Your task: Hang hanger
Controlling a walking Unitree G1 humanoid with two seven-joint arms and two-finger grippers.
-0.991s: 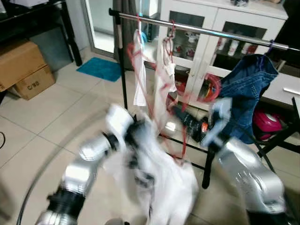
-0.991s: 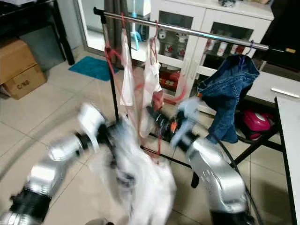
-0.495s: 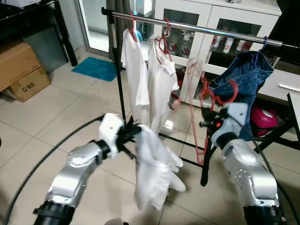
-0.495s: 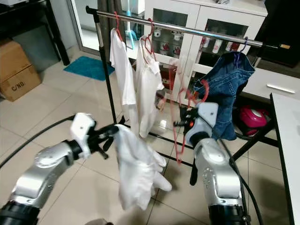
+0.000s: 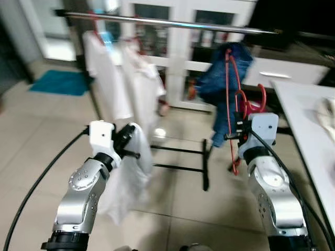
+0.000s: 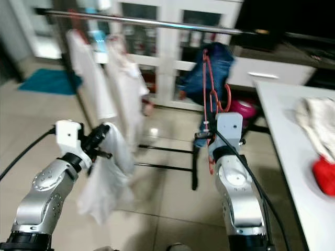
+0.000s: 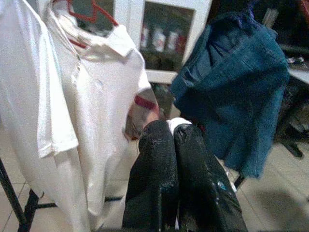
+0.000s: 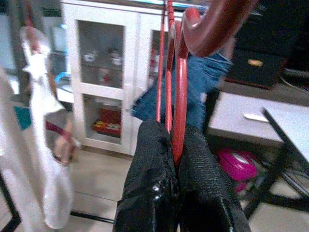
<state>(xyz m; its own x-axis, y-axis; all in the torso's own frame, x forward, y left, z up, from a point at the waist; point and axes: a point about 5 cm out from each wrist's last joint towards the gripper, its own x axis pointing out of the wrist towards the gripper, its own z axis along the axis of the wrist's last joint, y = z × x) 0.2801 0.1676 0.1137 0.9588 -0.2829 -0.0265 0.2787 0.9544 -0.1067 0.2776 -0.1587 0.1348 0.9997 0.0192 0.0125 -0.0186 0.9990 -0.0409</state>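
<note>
My left gripper (image 5: 129, 141) is shut on a white garment (image 5: 125, 178) that droops from it toward the floor; a scrap of white cloth (image 7: 177, 125) shows between its closed fingertips. At chest height on the right, my right gripper (image 5: 237, 130) is shut on a red hanger (image 5: 231, 86), held upright with its hook (image 8: 212, 24) above the fingers. The silver clothes rail (image 5: 172, 22) runs across the back. From it hang two white shirts (image 5: 107, 78) (image 5: 146, 83) on red hangers and a pair of blue jeans (image 5: 225, 73).
A white table (image 5: 309, 130) stands at the right with a pale cloth (image 6: 319, 117) and a red item (image 6: 324, 175) on it. White glass-door cabinets (image 5: 157, 47) are behind the rail. The rack's black base (image 5: 178, 167) crosses the tiled floor. A black cable (image 5: 31, 193) arcs at the left.
The camera has swung right, bringing the table into view. The white garment now hangs closer under my left gripper. My right gripper still holds the red hanger upright.
</note>
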